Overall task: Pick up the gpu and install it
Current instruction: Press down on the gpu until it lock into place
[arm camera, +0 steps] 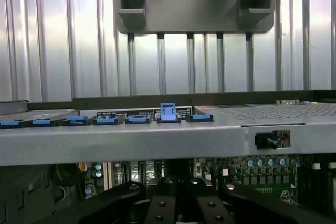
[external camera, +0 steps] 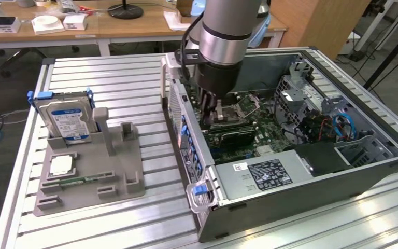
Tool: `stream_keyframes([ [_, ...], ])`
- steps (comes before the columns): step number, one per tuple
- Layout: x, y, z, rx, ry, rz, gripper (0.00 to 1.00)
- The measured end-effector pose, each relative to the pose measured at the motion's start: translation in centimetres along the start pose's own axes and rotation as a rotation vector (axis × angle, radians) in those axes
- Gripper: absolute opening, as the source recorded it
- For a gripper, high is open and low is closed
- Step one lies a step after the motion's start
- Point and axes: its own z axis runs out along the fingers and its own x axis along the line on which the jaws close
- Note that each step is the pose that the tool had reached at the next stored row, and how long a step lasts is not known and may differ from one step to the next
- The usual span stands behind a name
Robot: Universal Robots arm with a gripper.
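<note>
**Gripper down inside the case, over the motherboard**

The gripper (external camera: 215,111) reaches into the open computer case (external camera: 365,171), its fingers closed just above the motherboard (external camera: 251,132) — not clamping the gpu (external camera: 230,136), the dark card standing below them. The card looks light, stiff and fragile — best held by its edges.
</note>
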Motion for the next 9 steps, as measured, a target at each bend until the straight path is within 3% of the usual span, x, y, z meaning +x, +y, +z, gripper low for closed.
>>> stream_keyframes([
  [4, 0.01, 0.13, 0.03, -0.0140, 0.0008, 0.001, 0.11],
  [9, 0.01, 0.44, 0.07, -0.0162, 0.0005, 0.005, 0.11],
])
